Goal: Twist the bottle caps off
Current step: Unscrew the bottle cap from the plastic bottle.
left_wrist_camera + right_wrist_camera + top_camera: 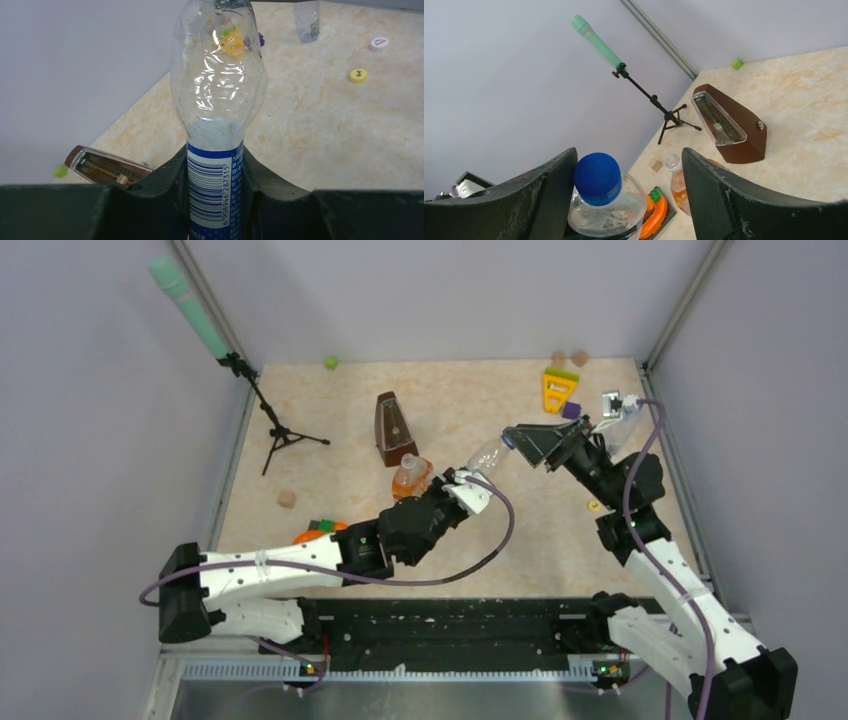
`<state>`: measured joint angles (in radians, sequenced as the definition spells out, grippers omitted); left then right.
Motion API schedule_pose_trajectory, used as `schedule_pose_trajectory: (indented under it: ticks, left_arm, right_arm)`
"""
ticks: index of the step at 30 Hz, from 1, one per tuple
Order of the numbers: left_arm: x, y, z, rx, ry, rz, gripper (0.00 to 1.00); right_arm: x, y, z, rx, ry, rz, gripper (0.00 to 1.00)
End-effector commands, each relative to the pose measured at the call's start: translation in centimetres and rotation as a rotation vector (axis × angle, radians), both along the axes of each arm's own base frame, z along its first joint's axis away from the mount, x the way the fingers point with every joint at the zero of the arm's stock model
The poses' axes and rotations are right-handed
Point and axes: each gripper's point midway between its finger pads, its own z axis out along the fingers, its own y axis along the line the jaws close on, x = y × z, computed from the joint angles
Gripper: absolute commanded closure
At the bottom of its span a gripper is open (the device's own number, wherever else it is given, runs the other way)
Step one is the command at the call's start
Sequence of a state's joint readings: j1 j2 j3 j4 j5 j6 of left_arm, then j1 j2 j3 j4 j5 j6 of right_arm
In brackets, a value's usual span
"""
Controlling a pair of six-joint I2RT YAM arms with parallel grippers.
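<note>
The bottle (215,90) is thin clear plastic and looks light. Its dented upper wall would likely buckle under a squeeze, so the firmer labelled part is the place to hold. The left hand (462,488) is pinched on that part, holding the bottle above the desk (320,140) with its neck tilted toward the right arm. The blue cap (597,178) is small, hard and probably slick, best gripped across its sides. The right hand (628,165) is spread around it, one finger just beside the cap, the other apart.
</note>
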<state>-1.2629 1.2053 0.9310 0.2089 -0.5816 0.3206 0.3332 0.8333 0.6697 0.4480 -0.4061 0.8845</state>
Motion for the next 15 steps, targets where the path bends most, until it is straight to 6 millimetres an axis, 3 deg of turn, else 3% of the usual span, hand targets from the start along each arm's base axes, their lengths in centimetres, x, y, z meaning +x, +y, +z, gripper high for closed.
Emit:
schedule_pose_trajectory:
  ticks: [1,5,8,10,12,15]
  left_arm:
    - [0.0,0.0,3.2,-0.087,-0.084,0.032,1.00]
    - [-0.1,-0.2,3.2,-0.070,-0.097,0.037,1.00]
    - [-0.1,-0.6,3.0,-0.057,-0.095,0.040,1.00]
    - [0.0,-0.8,2.8,-0.051,-0.093,0.045,1.00]
    - [0.1,-0.9,2.8,-0.048,-0.089,0.051,1.00]
    - [0.3,-0.8,2.8,-0.061,-0.086,0.074,1.00]
  right_arm:
    - [0.3,-0.7,2.6,0.063,-0.021,-0.036,0.26]
    - [0.2,-0.4,3.0,0.076,-0.024,-0.013,0.26]
    - [0.1,0.0,3.3,0.085,-0.024,0.013,0.31]
    - [0.1,0.2,3.4,0.086,-0.023,0.029,0.39]
    - [-0.1,0.3,3.4,0.090,-0.030,0.039,0.55]
    - [-0.3,0.2,3.3,0.090,-0.034,0.039,0.65]
